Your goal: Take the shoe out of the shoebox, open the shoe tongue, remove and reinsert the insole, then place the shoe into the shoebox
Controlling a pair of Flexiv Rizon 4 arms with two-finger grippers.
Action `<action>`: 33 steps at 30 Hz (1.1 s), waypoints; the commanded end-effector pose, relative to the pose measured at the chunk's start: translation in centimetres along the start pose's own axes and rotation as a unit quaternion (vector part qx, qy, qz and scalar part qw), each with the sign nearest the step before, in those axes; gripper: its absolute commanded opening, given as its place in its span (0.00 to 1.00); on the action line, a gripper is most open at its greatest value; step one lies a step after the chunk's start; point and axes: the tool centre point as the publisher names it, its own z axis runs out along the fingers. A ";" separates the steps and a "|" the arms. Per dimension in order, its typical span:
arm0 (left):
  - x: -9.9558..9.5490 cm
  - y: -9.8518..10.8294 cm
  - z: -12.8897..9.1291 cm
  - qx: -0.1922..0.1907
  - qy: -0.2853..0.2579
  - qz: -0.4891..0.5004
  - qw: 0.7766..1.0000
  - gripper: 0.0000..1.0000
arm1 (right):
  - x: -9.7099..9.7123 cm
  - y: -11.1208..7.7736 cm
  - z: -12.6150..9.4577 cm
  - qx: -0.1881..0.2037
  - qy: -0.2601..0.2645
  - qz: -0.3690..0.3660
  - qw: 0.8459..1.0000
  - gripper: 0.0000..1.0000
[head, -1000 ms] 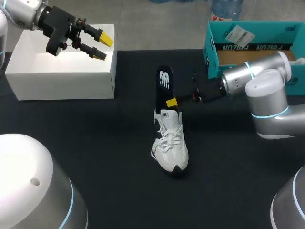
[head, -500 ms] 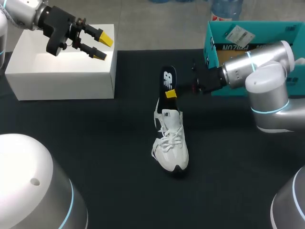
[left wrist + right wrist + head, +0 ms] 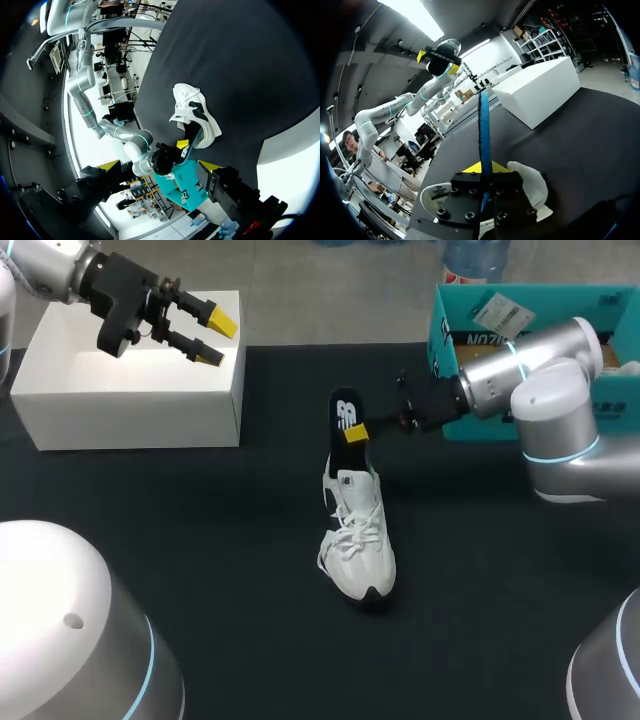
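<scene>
- The right gripper pinches the insole between its fingers. The insole stands on edge, with its lower end at the mouth of the shoe. I cannot tell how deep that end sits inside.
- The grip looks narrow and close to one edge, so the insole may twist or slip out if it is pushed or pulled against the shoe's lining.
- The insole is thin and probably bends easily. Pressure along its length could make it buckle or fold at the collar instead of sliding.
- Nothing holds the shoe, which stands on its sole with the toe towards the robot. Friction from the insole could drag it, lift its heel or tip it over.
- The left gripper hangs with its fingers spread over the white box, well apart from the shoe, so it gives no bracing.
- The right arm lies just beside the shoebox. A wide swing could knock the box.
- The table has a dark matte cover. I judge that it offers modest grip, probably not enough to anchor a light shoe.
- The shoe sits near the middle, between the two boxes and touching neither, so both arms have room to approach it from either side.
</scene>
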 end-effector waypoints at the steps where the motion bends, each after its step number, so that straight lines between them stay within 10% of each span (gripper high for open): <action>1: 0.0 0.0 0.0 0.001 0.002 0.000 1.000 1.00 | 0.2 -1.4 1.2 0.002 0.004 0.014 1.000 0.00; 10: 0.0 0.0 0.0 0.001 0.002 0.000 1.000 1.00 | 2.0 -3.4 1.8 -0.003 -0.001 0.038 0.999 0.00; 11: 0.0 0.0 0.0 0.001 0.002 0.000 1.000 1.00 | 2.1 -3.2 1.6 -0.003 -0.009 0.036 0.999 0.04; 12: 0.0 0.0 0.0 0.001 0.002 0.000 1.000 1.00 | 2.0 -2.9 1.4 -0.003 -0.017 0.031 0.999 0.31; 17: 0.0 0.0 0.0 0.001 0.002 0.000 1.000 1.00 | 1.7 -0.8 0.1 -0.003 -0.043 0.000 0.999 0.42; 24: 0.0 0.0 0.0 0.001 0.002 0.000 1.000 1.00 | -0.1 1.8 -0.5 0.004 -0.044 -0.027 0.999 0.35; 29: 0.0 0.0 0.0 0.001 0.002 0.000 1.000 1.00 | -0.9 2.2 0.0 0.013 -0.034 -0.029 0.999 0.00; 33: 0.0 0.0 0.0 0.001 0.002 0.000 1.000 1.00 | -0.8 1.1 0.2 0.013 -0.030 -0.014 0.999 0.00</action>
